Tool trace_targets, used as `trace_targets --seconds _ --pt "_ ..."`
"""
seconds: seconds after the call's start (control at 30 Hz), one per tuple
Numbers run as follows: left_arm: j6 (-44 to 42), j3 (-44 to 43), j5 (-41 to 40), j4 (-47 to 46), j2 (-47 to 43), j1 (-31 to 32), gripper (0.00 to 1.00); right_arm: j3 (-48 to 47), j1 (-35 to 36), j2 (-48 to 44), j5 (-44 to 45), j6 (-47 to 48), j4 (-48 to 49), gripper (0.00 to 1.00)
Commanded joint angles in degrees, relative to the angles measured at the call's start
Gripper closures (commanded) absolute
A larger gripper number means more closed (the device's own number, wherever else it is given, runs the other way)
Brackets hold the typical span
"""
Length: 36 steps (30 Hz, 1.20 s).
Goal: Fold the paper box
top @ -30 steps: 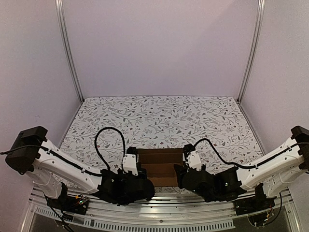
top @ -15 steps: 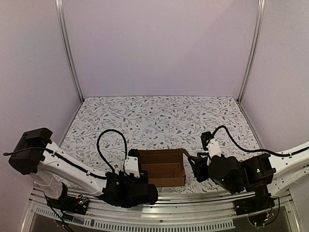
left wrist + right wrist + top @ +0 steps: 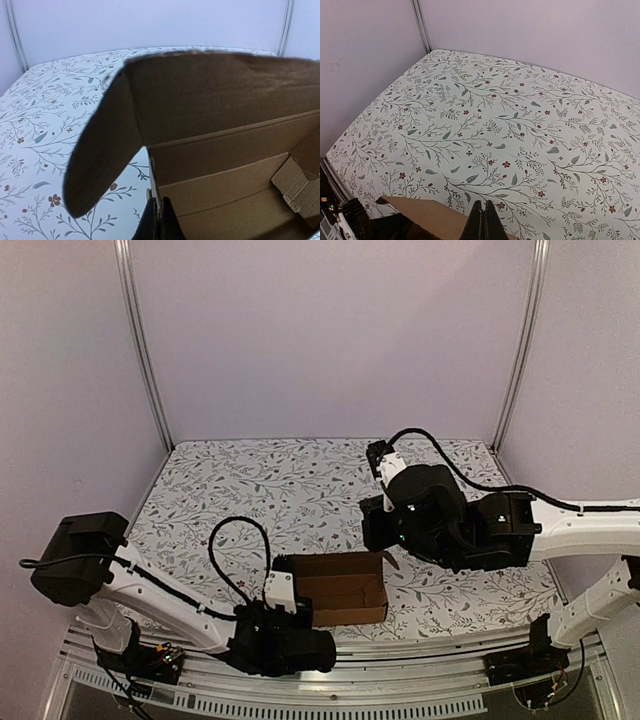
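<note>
- The worktop [image 3: 300,480] has a smooth floral cover, so the box could slide if you push a flap.
- The paper box [image 3: 340,588], plain brown cardboard, stands open-topped near the front edge.
- Its rounded side flap [image 3: 100,150] splays outward and could crease off its fold line.
- The left gripper [image 3: 159,225] looks clamped on the near-left wall. The right gripper [image 3: 482,222], fingers together and empty, hovers above.
</note>
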<state>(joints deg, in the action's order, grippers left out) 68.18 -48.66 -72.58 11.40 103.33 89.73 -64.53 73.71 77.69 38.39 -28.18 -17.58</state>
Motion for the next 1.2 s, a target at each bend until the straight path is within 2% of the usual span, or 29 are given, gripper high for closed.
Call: trace_targets --seconds 0.0,0.17,0.33,0.57,0.7,0.87,1.0,1.17 --pt "-0.8 -0.02 5.34 0.65 5.57 0.87 1.0 -5.54 -2.24 7.68 -4.44 2.48 -1.86 1.0" --pt "-2.37 -1.11 2.97 -2.47 8.49 0.9 1.0 -7.76 -4.68 15.07 -7.62 1.82 0.92 1.0" --pt "-4.94 0.69 1.48 -9.88 11.06 1.21 1.0 -6.53 -5.29 19.27 -9.09 0.62 3.92 1.0" --pt "-11.2 0.76 2.53 -19.08 13.83 1.23 1.0 -0.99 -5.29 20.72 -10.7 -2.43 8.64 1.0" --pt "-12.5 -0.05 2.83 -19.47 14.49 1.3 0.99 1.77 -5.2 21.01 -11.49 -4.31 10.69 1.0" --pt "-9.04 -2.22 1.27 -13.42 15.09 2.03 0.78 4.47 -4.73 21.85 -10.93 -6.42 12.19 1.0" --pt "-3.0 -4.86 -2.0 -3.65 15.3 3.56 0.58 5.33 -3.27 23.19 -8.5 -7.9 12.96 1.0" --pt "9.12 -9.81 -6.54 12.91 16.16 6.79 0.4 7.08 -2.4 24.55 -6.86 -10.47 14.54 1.0"
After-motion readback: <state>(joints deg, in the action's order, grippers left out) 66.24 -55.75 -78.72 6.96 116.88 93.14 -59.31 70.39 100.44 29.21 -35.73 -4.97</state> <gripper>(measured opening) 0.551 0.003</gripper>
